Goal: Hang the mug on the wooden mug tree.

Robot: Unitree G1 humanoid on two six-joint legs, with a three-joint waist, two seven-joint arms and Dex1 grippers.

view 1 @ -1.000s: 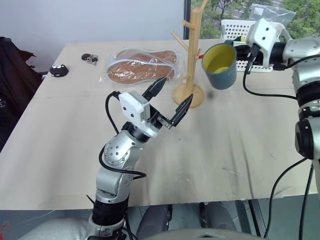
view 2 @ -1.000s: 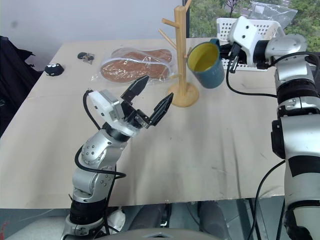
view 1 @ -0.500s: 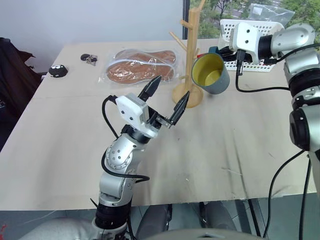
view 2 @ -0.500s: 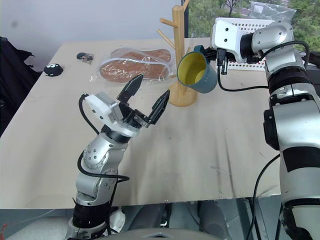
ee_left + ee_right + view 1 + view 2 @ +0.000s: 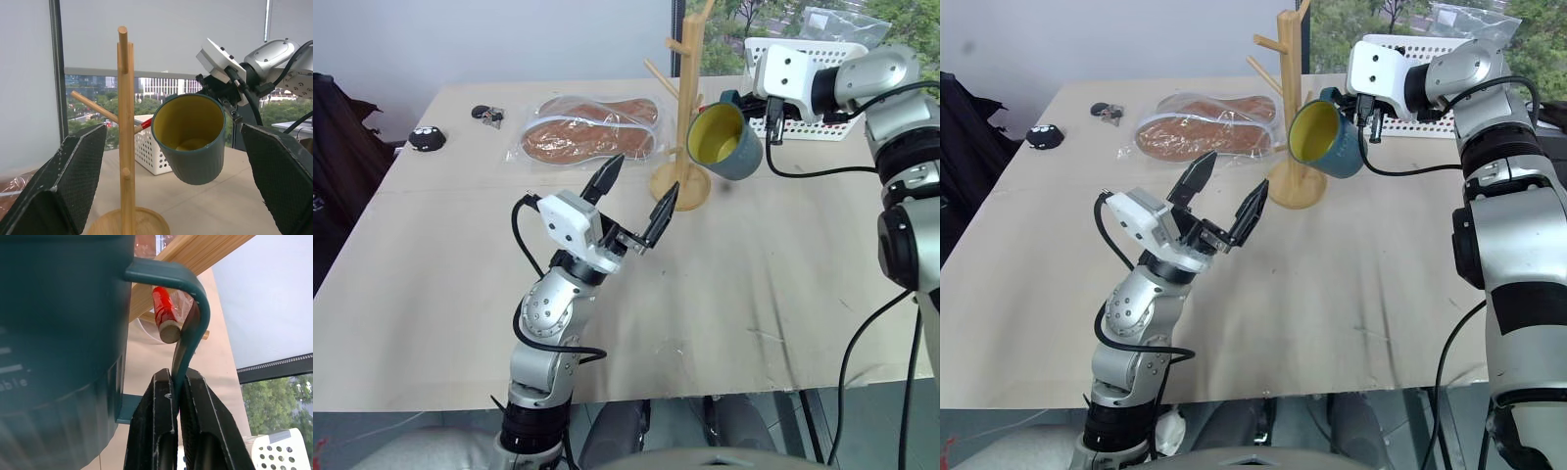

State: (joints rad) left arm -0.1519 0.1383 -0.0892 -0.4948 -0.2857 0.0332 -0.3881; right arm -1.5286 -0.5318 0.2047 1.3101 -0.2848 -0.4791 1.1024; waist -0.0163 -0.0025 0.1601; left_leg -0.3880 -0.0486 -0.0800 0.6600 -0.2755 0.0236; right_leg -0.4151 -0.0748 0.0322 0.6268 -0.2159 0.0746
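The teal mug (image 5: 724,142) with a yellow inside hangs in the air, tipped with its mouth towards me, just right of the wooden mug tree (image 5: 688,98). My right gripper (image 5: 177,382) is shut on the mug's loop handle (image 5: 193,308). The red tip of a slanted peg (image 5: 164,318) shows through the loop, close to the handle; I cannot tell whether they touch. My left gripper (image 5: 636,191) is raised over the table in front of the tree's round base (image 5: 682,186), open and holding nothing. Its fingers (image 5: 63,181) frame the post and the mug.
A white slotted basket (image 5: 803,59) stands at the table's back right, behind the mug. A clear plastic bag with a brown item (image 5: 592,127) lies left of the tree. A small black object (image 5: 428,138) and keys (image 5: 487,114) lie at the far left.
My right gripper has carried the mug left, up to the tree's post, and rolled it from upright to tipped towards me. The left gripper has stayed in place, open.
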